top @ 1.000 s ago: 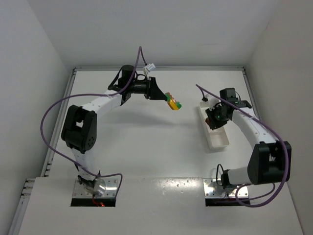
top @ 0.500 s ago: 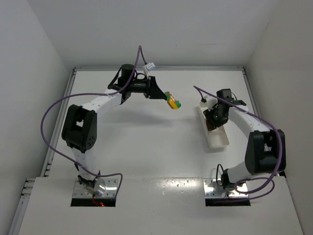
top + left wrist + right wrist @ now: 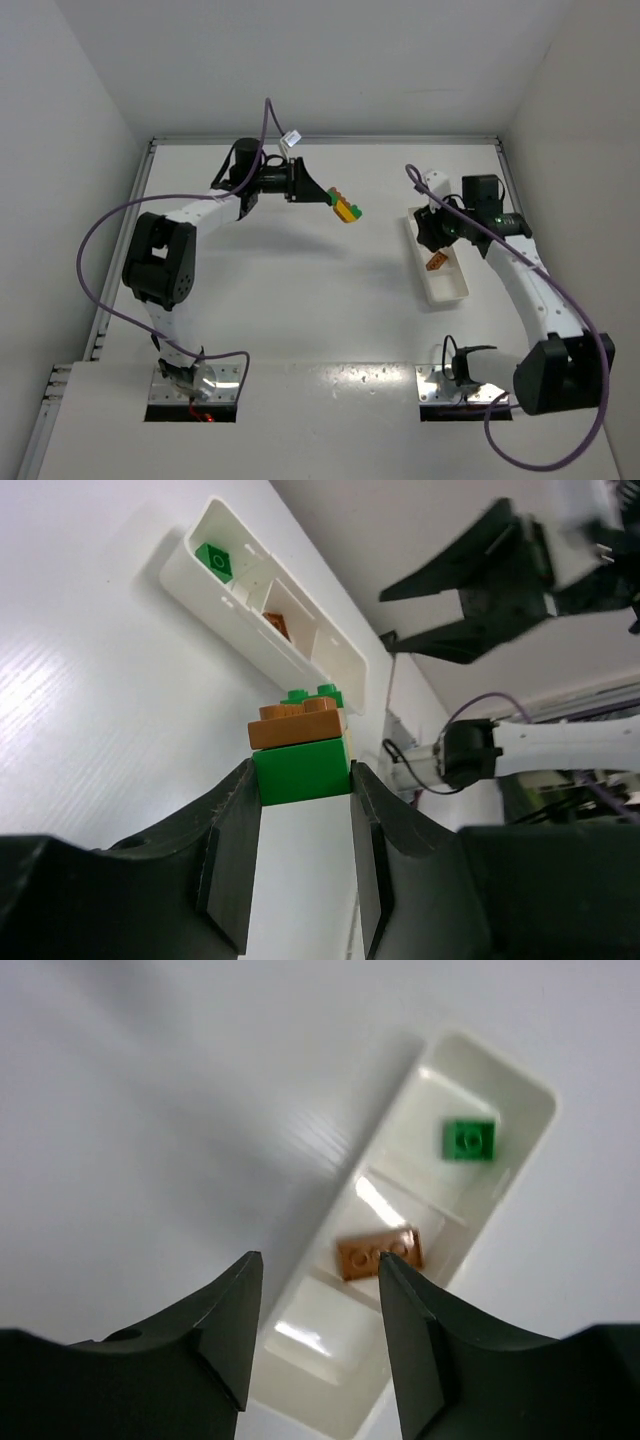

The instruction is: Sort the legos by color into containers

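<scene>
My left gripper (image 3: 333, 199) is shut on the green bottom brick of a small stack of legos (image 3: 347, 208), green, orange-brown and yellow, held above the table; the wrist view shows the stack (image 3: 300, 748) between the fingers. The white tray (image 3: 452, 291) lies at the right. My right gripper (image 3: 431, 226) hangs open and empty above it (image 3: 318, 1260). One orange-brown brick (image 3: 378, 1252) lies in the middle compartment and one green brick (image 3: 469, 1140) in an end compartment of the tray (image 3: 524, 1092). The orange-brown brick also shows in the top view (image 3: 437, 262).
The tray's near end compartment (image 3: 312, 1332) holds nothing. In the left wrist view the tray (image 3: 190, 575) lies ahead with the green brick (image 3: 213, 560) inside, and the right gripper (image 3: 478, 585) hangs above it. White walls enclose the table.
My right gripper has lifted and drawn back from the tray, and the orange-brown brick now shows in the middle compartment. My left gripper with the stack has shifted slightly left.
</scene>
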Controlling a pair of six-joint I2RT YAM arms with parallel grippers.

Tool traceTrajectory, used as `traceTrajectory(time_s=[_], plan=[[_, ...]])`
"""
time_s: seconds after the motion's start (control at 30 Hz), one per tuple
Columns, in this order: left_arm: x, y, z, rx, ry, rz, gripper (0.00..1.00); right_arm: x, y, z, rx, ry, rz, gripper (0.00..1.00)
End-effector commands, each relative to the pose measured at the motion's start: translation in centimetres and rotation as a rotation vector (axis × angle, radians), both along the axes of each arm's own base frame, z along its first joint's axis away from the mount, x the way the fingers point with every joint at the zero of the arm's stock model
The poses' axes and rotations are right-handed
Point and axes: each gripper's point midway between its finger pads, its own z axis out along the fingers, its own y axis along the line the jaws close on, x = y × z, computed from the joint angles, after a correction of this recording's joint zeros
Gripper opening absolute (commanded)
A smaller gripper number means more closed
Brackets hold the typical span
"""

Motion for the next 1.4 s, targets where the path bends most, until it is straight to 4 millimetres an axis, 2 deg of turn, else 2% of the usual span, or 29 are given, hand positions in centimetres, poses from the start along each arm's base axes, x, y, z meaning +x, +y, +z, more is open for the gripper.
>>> traceTrajectory(time_s=[0.0, 0.07, 0.1, 0.13, 0.17, 0.27, 0.3, 0.37, 0.4, 0.43, 0.5, 0.57, 0.63, 0.77, 0.87, 1.03, 1.1, 1.37], plan=[[-0.5, 0.9, 3.4, -0.103, -0.035, -0.041, 0.05, 0.4, 5.5, 4.7, 0.158, -0.117, 0.256, 0.50], [-0.6, 0.9, 3.6, -0.117, -0.024, -0.039, 0.05, 0.7, 6.7, 4.7, 0.209, -0.076, 0.251, 0.53], [-0.8, 0.9, 3.9, -0.125, -0.029, -0.051, 0.05, 1.3, 7.6, 5.4, 0.228, -0.082, 0.261, 0.54], [-1.0, 0.9, 4.3, -0.135, -0.032, -0.061, 0.03, 1.6, 8.3, 4.6, 0.245, -0.041, 0.267, 0.54], [-1.1, 0.8, 5.0, -0.161, -0.038, -0.062, 0.03, 2.0, 9.2, 5.3, 0.276, -0.037, 0.281, 0.55], [-2.1, 0.9, 6.4, -0.207, -0.091, -0.106, 0.03, 2.5, 11.0, 5.1, 0.350, 0.008, 0.295, 0.57], [-2.8, 1.0, 6.8, -0.217, -0.079, -0.126, 0.03, 2.6, 11.9, 6.1, 0.407, 0.020, 0.317, 0.57], [-3.5, 1.1, 7.5, -0.230, -0.109, -0.161, 0.05, 2.3, 13.7, 6.7, 0.509, 0.093, 0.343, 0.56], [-4.6, 1.0, 7.4, -0.229, -0.117, -0.208, 0.06, 2.3, 14.2, 7.1, 0.539, 0.109, 0.356, 0.56], [-5.1, 1.1, 7.6, -0.235, -0.128, -0.227, 0.06, 2.1, 14.9, 8.2, 0.591, 0.119, 0.395, 0.56], [-6.2, 1.3, 7.6, -0.253, -0.150, -0.274, 0.07, 2.0, 15.3, 8.7, 0.661, 0.172, 0.402, 0.54], [-7.2, 1.6, 7.4, -0.259, -0.183, -0.314, 0.07, 1.5, 15.5, 10.3, 0.743, 0.196, 0.452, 0.54], [-7.0, 1.9, 6.7, -0.251, -0.186, -0.312, 0.07, 0.6, 15.7, 11.4, 0.811, 0.234, 0.503, 0.54], [-6.5, 2.2, 5.8, -0.245, -0.179, -0.300, 0.07, -0.2, 16.0, 12.3, 0.861, 0.248, 0.552, 0.54], [-6.1, 2.1, 5.4, -0.244, -0.169, -0.299, 0.07, -0.6, 16.1, 12.0, 0.880, 0.271, 0.557, 0.54], [-5.6, 1.9, 5.9, -0.256, -0.207, -0.295, 0.07, -0.8, 16.5, 11.7, 0.903, 0.305, 0.545, 0.57], [-5.8, 1.9, 6.1, -0.261, -0.205, -0.297, 0.07, -0.9, 16.5, 11.0, 0.909, 0.318, 0.534, 0.57], [-6.7, 1.8, 7.4, -0.278, -0.243, -0.319, 0.07, 0.9, 16.3, 8.7, 0.910, 0.387, 0.418, 0.64]])
